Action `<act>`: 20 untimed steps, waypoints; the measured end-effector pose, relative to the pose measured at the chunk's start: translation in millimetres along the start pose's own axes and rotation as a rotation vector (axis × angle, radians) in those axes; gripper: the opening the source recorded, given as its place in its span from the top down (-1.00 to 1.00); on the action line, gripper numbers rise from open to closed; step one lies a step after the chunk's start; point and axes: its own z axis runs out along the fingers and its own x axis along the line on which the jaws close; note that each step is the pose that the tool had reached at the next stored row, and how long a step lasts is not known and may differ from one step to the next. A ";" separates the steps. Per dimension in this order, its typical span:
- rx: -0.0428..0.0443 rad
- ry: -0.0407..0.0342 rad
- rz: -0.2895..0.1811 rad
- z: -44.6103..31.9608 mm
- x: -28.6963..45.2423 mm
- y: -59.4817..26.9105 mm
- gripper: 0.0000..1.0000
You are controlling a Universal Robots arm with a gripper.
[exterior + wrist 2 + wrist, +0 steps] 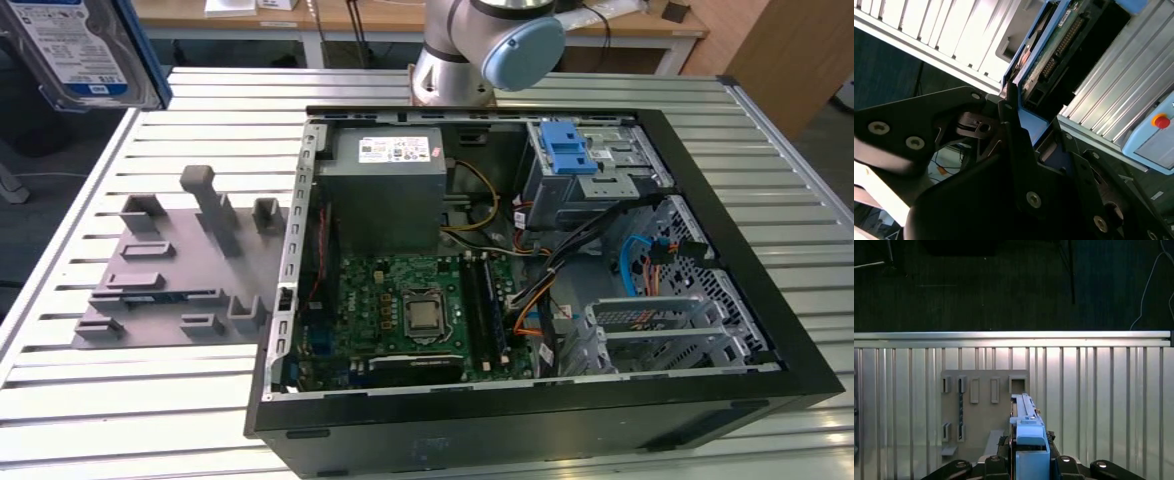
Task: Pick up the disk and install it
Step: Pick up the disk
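The disk [83, 48] hangs high in the exterior view's top left corner, a silver drive with a white-and-blue label in a blue bracket, well above the slatted table. In the first wrist view the disk [1027, 422] stands edge-on, and my gripper [1031, 460] is shut on its blue bracket from both sides. The second wrist view has the same disk [1064, 40] between the black fingers [1013, 125] of my gripper [1036, 132]. It is held over the grey fixture plate [981, 412], apart from it.
An open computer case [534, 270] lies on the slatted table [160, 390], with a drive bay and blue latch [567, 152] at its far corner and a grey power supply box [387, 180]. The fixture plate [174, 265] sits at the exterior view's left. The arm's base [461, 60] stands behind the case.
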 end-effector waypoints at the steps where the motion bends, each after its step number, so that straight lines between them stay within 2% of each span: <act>1: 0.0000 0.0001 0.000 -0.8 0.0 0.0 0.27; 4: -0.0001 0.0000 0.000 -1.3 2.0 -0.1 0.27; 7: 0.0000 0.0000 0.000 -1.2 8.2 -0.2 0.27; 13: 0.0000 0.0000 0.000 -1.2 26.3 -0.5 0.27; 14: 0.0000 0.0002 0.000 -1.3 34.7 -0.6 0.27; 20: -0.0006 0.0003 0.000 -1.3 46.7 -4.7 0.27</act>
